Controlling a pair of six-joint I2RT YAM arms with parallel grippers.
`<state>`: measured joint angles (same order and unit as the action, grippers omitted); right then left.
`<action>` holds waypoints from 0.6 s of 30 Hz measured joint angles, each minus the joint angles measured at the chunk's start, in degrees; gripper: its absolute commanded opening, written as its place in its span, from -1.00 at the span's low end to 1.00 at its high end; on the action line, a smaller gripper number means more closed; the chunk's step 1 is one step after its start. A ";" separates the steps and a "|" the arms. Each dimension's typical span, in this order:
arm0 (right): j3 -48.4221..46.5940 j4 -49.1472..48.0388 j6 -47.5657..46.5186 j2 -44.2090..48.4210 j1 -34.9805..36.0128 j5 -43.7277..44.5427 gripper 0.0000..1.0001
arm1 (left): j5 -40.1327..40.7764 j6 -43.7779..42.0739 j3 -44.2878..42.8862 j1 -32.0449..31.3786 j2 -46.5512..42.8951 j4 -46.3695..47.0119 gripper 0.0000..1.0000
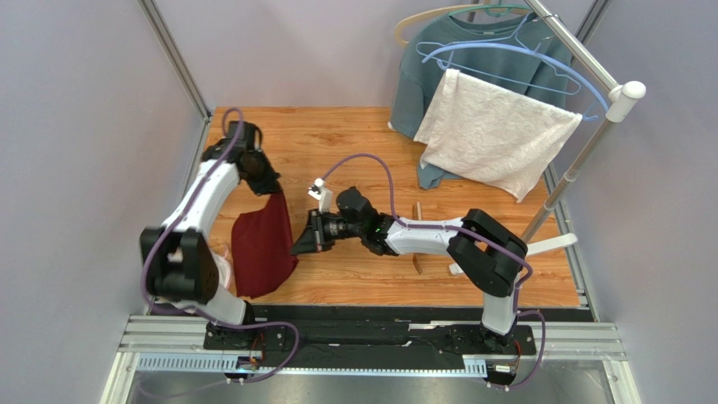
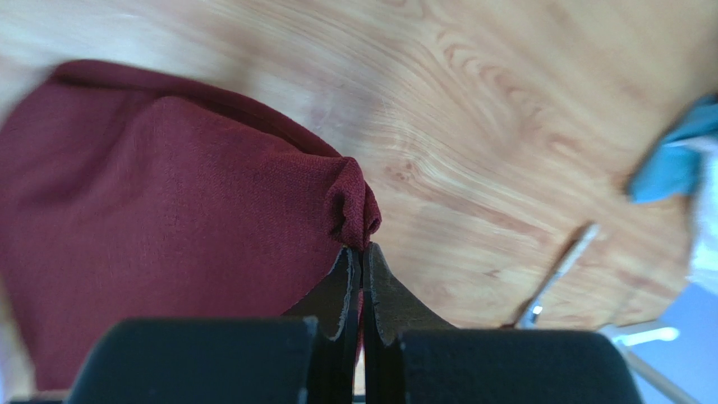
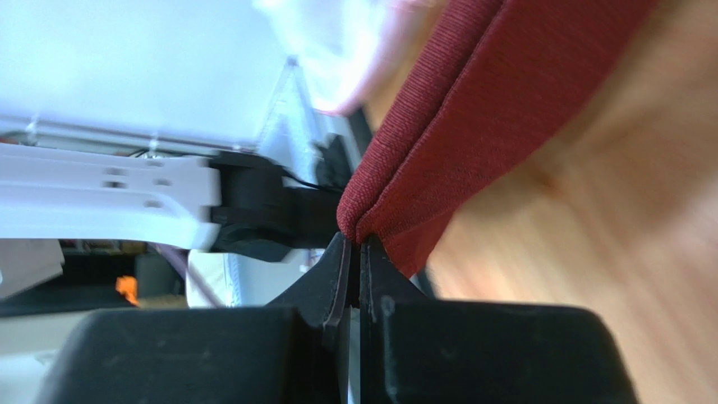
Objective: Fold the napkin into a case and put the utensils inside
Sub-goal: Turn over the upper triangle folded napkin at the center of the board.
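The napkin [image 1: 263, 248] lies left on the table [image 1: 337, 143], the towel [image 1: 493, 135] hanging at far right.

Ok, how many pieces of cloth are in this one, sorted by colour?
Maroon: 1, the napkin
White: 1, the towel
Grey-blue: 1, the sweatshirt
Total: 3

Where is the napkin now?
Top view: the napkin is left on the table, held by the left pincer at its far corner and the right pincer at its right edge.
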<state>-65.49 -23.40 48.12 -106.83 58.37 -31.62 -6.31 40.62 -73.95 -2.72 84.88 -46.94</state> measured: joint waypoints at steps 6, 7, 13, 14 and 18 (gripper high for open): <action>13.90 -10.29 6.14 -3.08 -7.74 -2.86 -1.00 | -0.48 0.63 -2.73 -8.28 19.10 7.41 -1.00; 15.21 -11.15 6.32 -3.08 -8.79 -3.34 -1.00 | -0.44 0.63 -3.74 -9.51 20.72 8.07 -1.00; 18.67 -14.38 6.05 -3.08 -13.62 -4.50 -1.00 | -1.38 1.33 -10.51 -14.08 26.05 11.21 -1.00; 18.97 -14.51 5.84 -3.08 -14.29 -4.50 -1.00 | -1.46 1.40 -11.34 -14.53 26.99 11.72 -1.00; 20.17 -14.56 4.55 -3.08 -15.93 -4.55 -1.00 | -2.64 1.46 -13.99 -15.61 31.65 12.79 -1.00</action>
<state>-45.32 -37.95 52.66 -109.91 42.44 -36.16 -8.95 42.09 -87.94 -18.33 116.53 -34.15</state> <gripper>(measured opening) 0.027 0.009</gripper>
